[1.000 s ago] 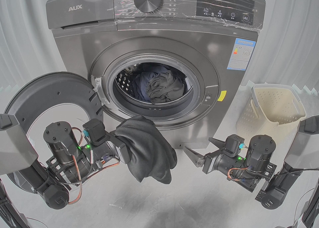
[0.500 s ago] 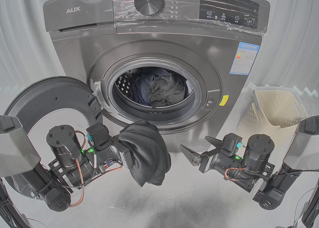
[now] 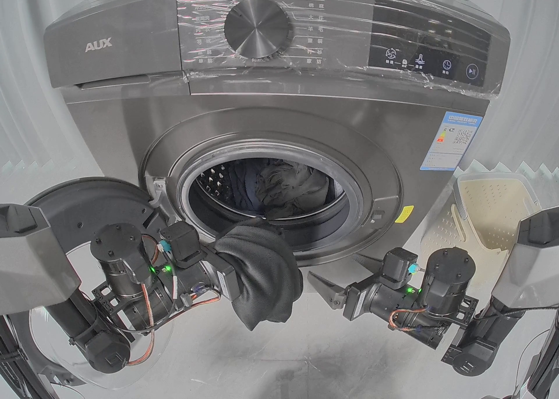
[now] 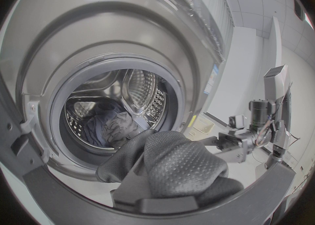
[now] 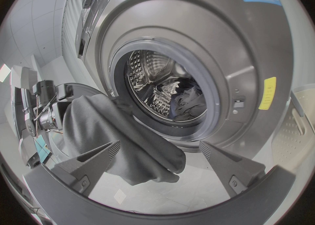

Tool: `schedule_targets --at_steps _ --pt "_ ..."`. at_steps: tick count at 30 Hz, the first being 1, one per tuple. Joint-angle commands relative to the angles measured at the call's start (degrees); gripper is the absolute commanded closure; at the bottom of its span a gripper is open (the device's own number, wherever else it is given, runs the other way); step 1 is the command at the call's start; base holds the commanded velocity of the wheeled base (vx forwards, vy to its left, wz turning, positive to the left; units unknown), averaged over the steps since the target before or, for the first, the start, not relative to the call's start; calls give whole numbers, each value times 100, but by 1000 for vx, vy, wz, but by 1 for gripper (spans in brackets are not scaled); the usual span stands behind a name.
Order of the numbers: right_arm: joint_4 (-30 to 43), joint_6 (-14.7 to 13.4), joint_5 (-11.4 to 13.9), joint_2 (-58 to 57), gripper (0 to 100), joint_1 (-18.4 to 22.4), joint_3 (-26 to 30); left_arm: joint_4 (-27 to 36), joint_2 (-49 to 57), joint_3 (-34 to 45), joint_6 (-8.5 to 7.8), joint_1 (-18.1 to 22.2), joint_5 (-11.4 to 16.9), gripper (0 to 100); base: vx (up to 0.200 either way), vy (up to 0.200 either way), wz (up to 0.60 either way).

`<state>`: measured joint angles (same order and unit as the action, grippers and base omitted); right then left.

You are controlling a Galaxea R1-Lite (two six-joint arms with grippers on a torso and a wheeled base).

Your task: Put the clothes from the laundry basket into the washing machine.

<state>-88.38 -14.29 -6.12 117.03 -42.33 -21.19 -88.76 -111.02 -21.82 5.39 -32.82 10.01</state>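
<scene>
1. Left claw (image 3: 239, 271) is clamped on the dark garment (image 3: 265, 281), whose folds hang over its fingers and down below them. The open door (image 3: 87, 214) stands just to its left.
2. Since a second ago the whole head view has shifted. The washing machine (image 3: 279, 121) looms larger, so the camera has drawn nearer. With that, the garment's top, which sat under the door ring, now overlaps the lower lip of the drum opening (image 3: 268, 196). I judge the carry nearly over: the load is at the mouth but not yet inside.
3. From the left claw, the opening lies up and ahead, just beyond the cloth. The clothes (image 3: 285, 185) already in the drum lie farther in, well apart from the held piece. The next move would need a push forward over the lip before letting go. Otherwise the cloth may snag on the gasket or slide out onto the floor.
4. To the right of the garment sits the right claw (image 3: 332, 264), near the cloth but not touching it. Its fingers are spread apart with nothing between them, and it is below the opening's lower right rim.
5. Farther right of that claw stands the laundry basket (image 3: 451, 225), beside the machine's front corner.
</scene>
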Motion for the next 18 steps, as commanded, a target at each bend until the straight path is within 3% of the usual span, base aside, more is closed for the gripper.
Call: schedule_targets --at_steps 1,8,18 --pt "-4 5 6 48 0 -127 159 -1 -95 -6 6 -137 -87 100 0 0 0" --pt "-4 22 14 13 0 -443 484 -10 -385 -94 32 -366 -342 100 0 0 0" --pt "-4 22 14 -22 0 -478 519 -1 -1739 -1334 138 -269 -377 100 0 0 0"
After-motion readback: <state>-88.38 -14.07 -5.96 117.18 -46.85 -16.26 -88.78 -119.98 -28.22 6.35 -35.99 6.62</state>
